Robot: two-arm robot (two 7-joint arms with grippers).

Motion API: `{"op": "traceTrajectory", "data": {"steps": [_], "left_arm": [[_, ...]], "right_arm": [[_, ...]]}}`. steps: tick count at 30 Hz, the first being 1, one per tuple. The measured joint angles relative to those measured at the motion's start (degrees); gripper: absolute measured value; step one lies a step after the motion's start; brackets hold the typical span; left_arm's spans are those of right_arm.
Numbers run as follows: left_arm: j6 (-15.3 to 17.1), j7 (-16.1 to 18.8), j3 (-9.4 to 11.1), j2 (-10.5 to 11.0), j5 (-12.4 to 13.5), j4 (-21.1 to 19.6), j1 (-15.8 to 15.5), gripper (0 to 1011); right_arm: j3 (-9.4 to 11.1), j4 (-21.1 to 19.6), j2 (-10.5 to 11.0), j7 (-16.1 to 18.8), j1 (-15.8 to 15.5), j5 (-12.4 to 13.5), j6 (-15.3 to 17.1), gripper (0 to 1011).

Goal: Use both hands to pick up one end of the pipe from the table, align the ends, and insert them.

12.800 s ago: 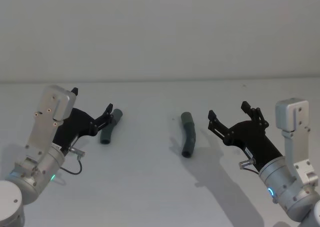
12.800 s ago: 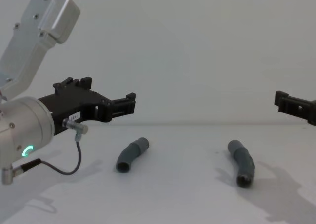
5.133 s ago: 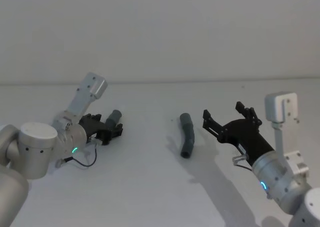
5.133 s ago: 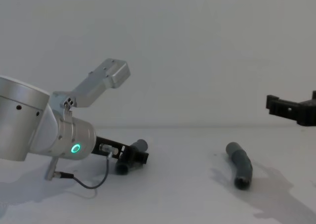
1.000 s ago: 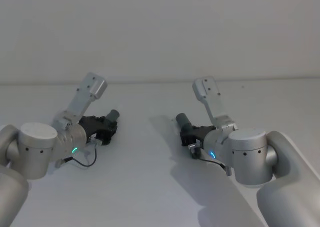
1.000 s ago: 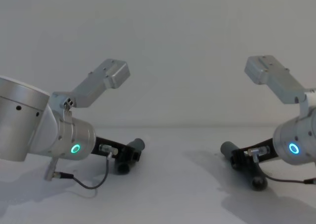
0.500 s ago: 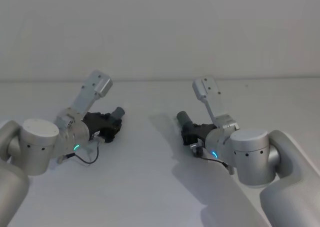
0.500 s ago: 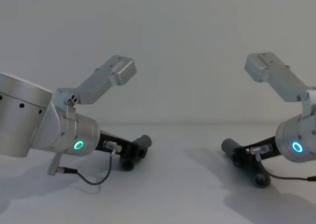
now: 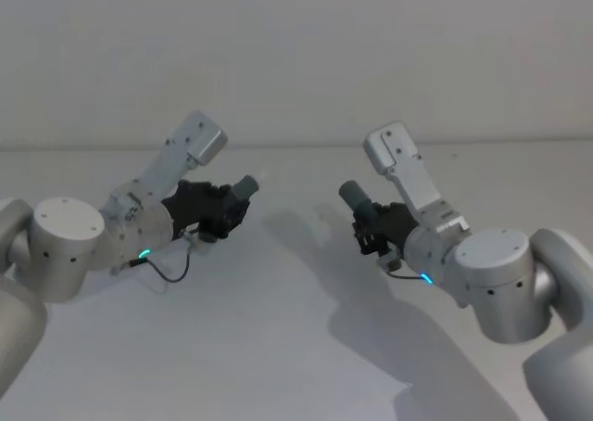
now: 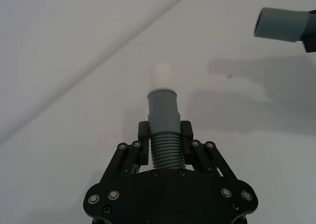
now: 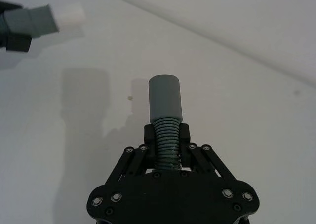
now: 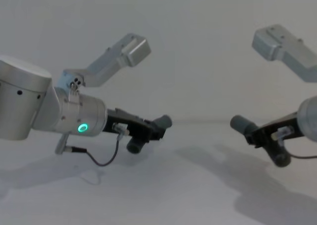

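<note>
Left gripper (image 10: 164,131) — jaws clamped on the white-tipped pipe piece (image 10: 162,103), above the worktop (image 9: 278,328). Right gripper (image 11: 167,133) — jaws clamped on the plain-ended pipe piece (image 11: 165,98); ends apart.

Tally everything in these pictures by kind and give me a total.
Grey pipe pieces: 2, the pale-tipped piece and the plain-ended piece.
Black hands: 2, the left hand and the right hand, each gripping one piece.
White table: 1.
Total: 5.
</note>
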Motion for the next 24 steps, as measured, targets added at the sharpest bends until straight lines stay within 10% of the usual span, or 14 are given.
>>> {"op": "traceTrajectory", "data": {"steps": [24], "left_arm": [[-24.1,-14.6,4.6,3.2,2.8,5.2,-6.9,341]], "right_arm": [[-7.4,-11.2,15.5,9.0,2.0,-9.6,0.3,245]]}}
